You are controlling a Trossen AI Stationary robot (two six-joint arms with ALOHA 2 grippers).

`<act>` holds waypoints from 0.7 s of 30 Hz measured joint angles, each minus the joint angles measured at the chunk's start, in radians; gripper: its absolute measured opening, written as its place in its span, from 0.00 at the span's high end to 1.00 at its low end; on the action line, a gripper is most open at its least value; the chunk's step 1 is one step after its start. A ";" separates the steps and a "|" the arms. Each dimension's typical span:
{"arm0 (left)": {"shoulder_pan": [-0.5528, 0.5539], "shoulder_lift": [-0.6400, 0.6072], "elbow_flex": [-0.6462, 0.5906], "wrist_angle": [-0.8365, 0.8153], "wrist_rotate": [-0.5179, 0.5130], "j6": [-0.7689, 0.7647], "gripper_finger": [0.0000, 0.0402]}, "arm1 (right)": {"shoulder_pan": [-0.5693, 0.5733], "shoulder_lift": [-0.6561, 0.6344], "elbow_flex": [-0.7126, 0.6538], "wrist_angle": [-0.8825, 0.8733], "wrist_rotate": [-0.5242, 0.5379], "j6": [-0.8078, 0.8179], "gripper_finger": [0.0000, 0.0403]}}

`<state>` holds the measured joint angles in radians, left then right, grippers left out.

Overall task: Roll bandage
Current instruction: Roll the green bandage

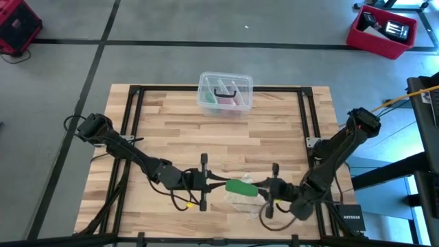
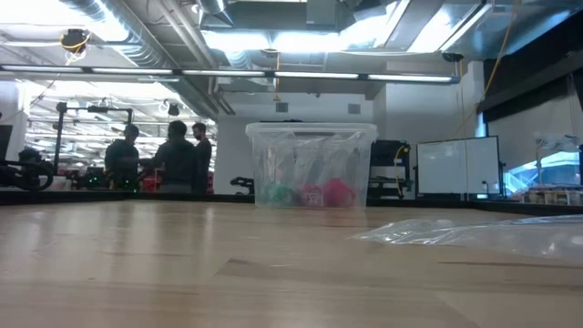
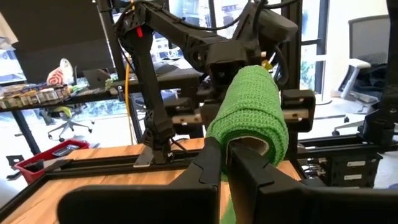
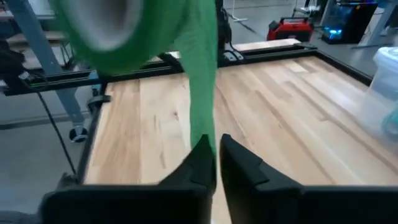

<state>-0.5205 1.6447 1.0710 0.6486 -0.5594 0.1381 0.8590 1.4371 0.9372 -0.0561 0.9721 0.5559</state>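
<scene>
High view: both arms reach in toward the near middle of the wooden tabletop (image 1: 219,130), and the bandage (image 1: 241,187), bright green and wound into a small roll, sits between the left hand (image 1: 208,182) and the right hand (image 1: 269,189), over a crumpled sheet of clear plastic wrap (image 1: 241,200). In the left wrist view the left hand (image 3: 225,163) has its two dark fingers (image 3: 208,168) pressed together at the open end of the green roll (image 3: 252,112), clamped on its edge, with the roll raised above the wood and the other arm's dark body close behind it. In the right wrist view the roll (image 4: 134,28) shows large and blurred near the camera, and a loose strip of the same green fabric hangs from it down to the right hand (image 4: 214,158), whose fingers (image 4: 199,165) stand nearly together with the strip passing at the gap; whether they truly pinch the strip I cannot tell. At the far edge of the tabletop stands a clear plastic box (image 1: 225,93) with a lid and pink and green items inside, well apart from the hands. The low view shows that box (image 2: 311,166) against the room, the clear plastic wrap (image 2: 483,234) lying on the wood to one side, and people (image 2: 164,159) standing far back in the room.
</scene>
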 joint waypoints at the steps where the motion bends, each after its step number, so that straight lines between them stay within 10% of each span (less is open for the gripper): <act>1: 0.002 -0.001 0.000 -0.002 0.000 0.000 0.98 | -0.011 0.000 0.000 0.002 -0.016 -0.012 0.91; 12: 0.003 -0.001 0.000 -0.004 -0.009 0.022 0.98 | 0.042 -0.058 0.087 -0.160 -0.126 -0.067 0.48; 21: 0.005 -0.001 0.000 0.000 -0.010 0.020 0.97 | 0.173 -0.079 0.074 -0.261 0.007 0.045 0.39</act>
<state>-0.5159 1.6436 1.0710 0.6491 -0.5690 0.1585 1.0317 1.3582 1.0107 -0.3172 0.9786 0.6005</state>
